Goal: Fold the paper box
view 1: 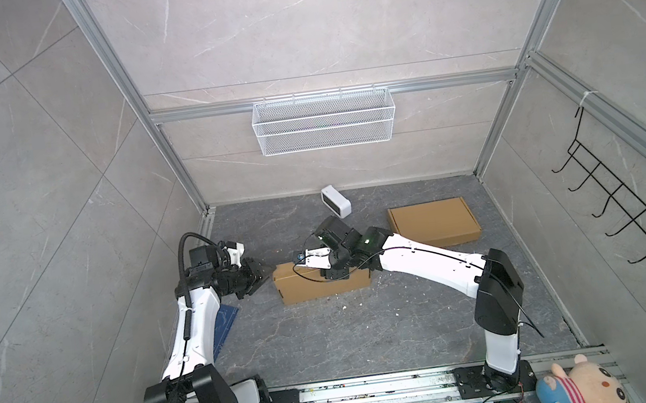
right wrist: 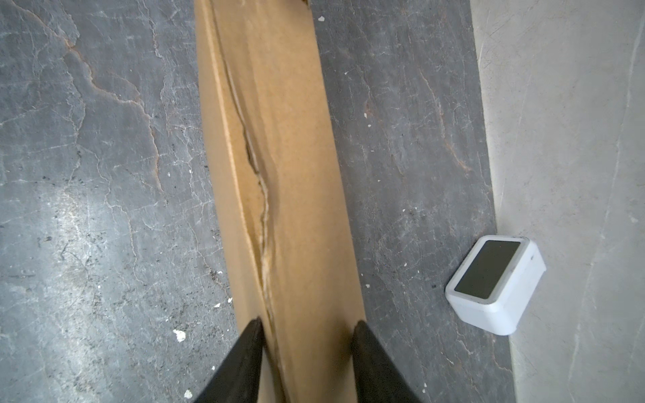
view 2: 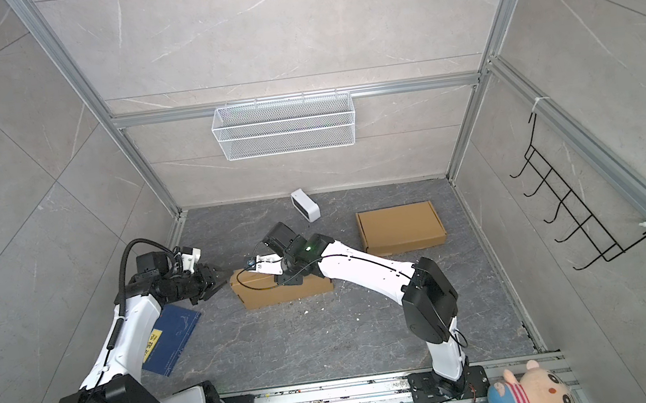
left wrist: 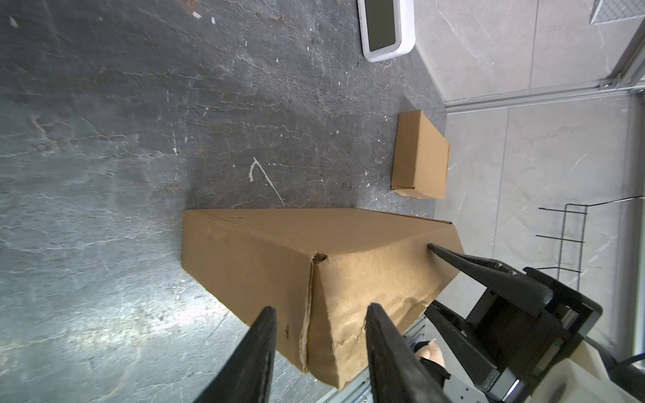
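The paper box (view 1: 323, 288) (view 2: 282, 291) is a long brown cardboard carton lying in the middle of the dark floor. A creased, split seam runs along its upper face (right wrist: 293, 139). My right gripper (view 1: 331, 272) (right wrist: 306, 324) reaches down over the box's middle, and its fingers are part open at the box's upper face. My left gripper (view 1: 265, 277) (left wrist: 321, 312) is open at the box's left end. Its two fingertips (left wrist: 267, 315) stand either side of a worn corner (left wrist: 314, 265), close to it; whether they touch it does not show.
A second, flat brown box (view 1: 433, 222) (left wrist: 420, 155) lies at the back right. A white device with a dark screen (view 1: 336, 201) (right wrist: 495, 282) sits by the back wall. A blue book (view 2: 170, 338) lies under the left arm. A mesh basket (view 1: 324, 121) hangs on the back wall and a wire hook rack (view 1: 626, 194) on the right wall.
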Robot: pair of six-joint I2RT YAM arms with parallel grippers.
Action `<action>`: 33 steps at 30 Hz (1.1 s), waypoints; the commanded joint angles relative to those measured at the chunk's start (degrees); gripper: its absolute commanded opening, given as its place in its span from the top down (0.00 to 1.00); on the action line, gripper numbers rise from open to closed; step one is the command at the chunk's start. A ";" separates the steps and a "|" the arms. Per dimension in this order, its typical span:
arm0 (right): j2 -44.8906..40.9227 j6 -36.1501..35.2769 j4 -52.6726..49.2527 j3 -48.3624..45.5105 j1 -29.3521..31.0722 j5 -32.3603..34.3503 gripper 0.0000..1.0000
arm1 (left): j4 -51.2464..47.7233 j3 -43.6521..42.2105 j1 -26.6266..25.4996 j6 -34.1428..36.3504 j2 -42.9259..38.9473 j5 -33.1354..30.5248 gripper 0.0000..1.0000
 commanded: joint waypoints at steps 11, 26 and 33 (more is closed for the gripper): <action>1.82 0.40 -3.54 1.09 -0.10 0.21 0.57 | 0.70 -4.43 0.27 1.19 0.96 -1.52 0.76; -0.56 4.91 -3.49 2.81 -1.65 -8.34 0.49 | 1.87 -3.94 0.36 0.31 0.54 -2.42 0.78; -3.98 11.93 -0.92 1.66 -4.11 -14.40 0.41 | 2.57 -4.12 0.45 0.63 1.80 -2.11 0.85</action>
